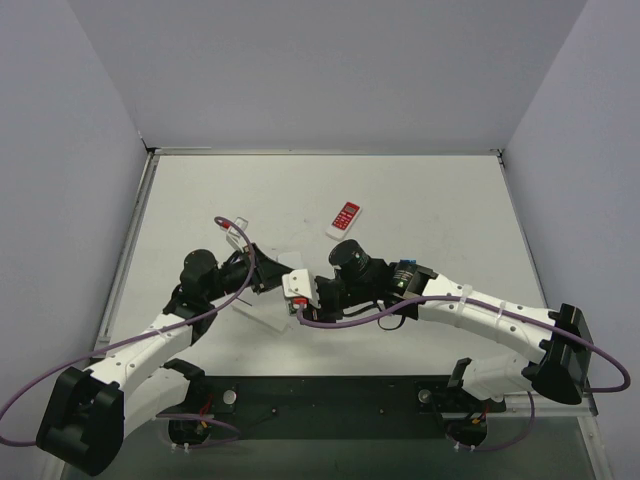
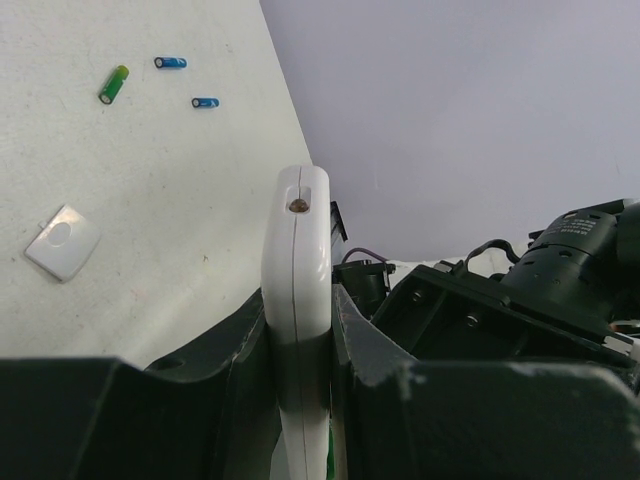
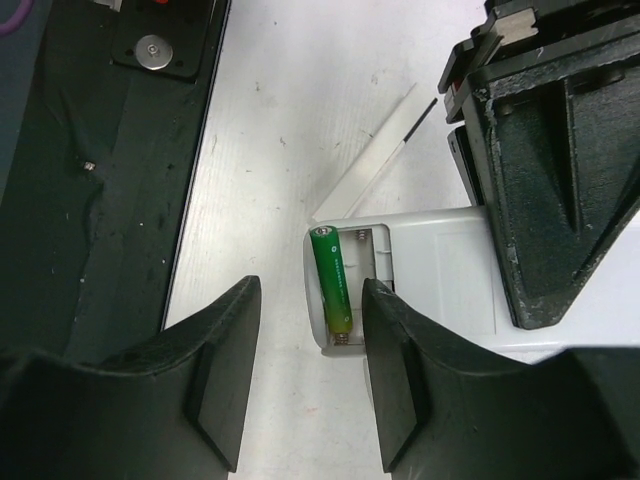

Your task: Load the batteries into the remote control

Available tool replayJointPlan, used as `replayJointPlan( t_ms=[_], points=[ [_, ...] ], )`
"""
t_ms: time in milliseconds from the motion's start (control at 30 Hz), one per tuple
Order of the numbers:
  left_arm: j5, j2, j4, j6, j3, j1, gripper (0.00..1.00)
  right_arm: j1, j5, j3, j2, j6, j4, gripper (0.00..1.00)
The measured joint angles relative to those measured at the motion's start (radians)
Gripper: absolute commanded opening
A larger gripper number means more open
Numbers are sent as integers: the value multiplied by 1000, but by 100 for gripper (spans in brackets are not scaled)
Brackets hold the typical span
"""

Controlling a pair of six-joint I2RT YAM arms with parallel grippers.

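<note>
One green battery (image 3: 332, 285) sits in the open bay at the end of the white remote (image 3: 440, 270). Its long axis runs across the remote's width, parallel to the finger gap in the right wrist view. It looks tilted in its slot, upper end still raised over the rim, lower end against the spring. The slot beside it looks empty but is partly hidden by a finger. The right end effector (image 3: 310, 300) is directly over it, spread wide and straddling the bay end, with no contact on the battery that I can see. The left end effector (image 2: 297, 330) is clamped across the remote, seen edge-on in the left wrist view, so left is committed and right is the free arm. Three more lie loose on the worktop (image 2: 150, 180), well apart from the remote: a green spare (image 2: 114, 84), a blue spare (image 2: 171, 62) and a second blue spare (image 2: 205, 102), all tiny thin cylinders. The battery cover (image 2: 62, 242) is off and lies near them. A red-and-white remote (image 1: 345, 216) lies farther back. My read: one slot has a battery not yet seated, and the next pick is a spare, by the right arm.
</note>
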Motion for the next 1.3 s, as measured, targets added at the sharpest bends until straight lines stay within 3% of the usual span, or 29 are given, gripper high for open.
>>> replayJointPlan(
  t_ms=[167, 267, 300, 333, 500, 700, 833, 1300],
  points=[
    [-14, 0, 2, 3, -17, 0, 0, 0, 15, 4, -11, 36, 14, 46],
    [-31, -2, 2, 3, -38, 0, 0, -1, 44, 5, -36, 99, 48, 58],
    [-38, -3, 2, 3, -44, 0, 0, -1, 60, 4, -48, 129, 64, 69],
    [-52, -7, 0, 3, -52, 0, 0, -1, 85, 4, -61, 163, 87, 73],
    [-117, -56, -2, 4, -74, 0, 0, 0, 292, 5, -122, 442, 171, 87],
    [-206, -143, -31, 23, -80, 0, 0, 3, 484, 29, -94, 777, 131, 86],
    [-243, -170, -39, 31, -81, 0, 0, 4, 516, 29, -51, 944, 105, 84],
    [-314, -208, -72, 6, -101, 0, 0, -6, 376, -22, -27, 1115, 121, 70]
  ],
)
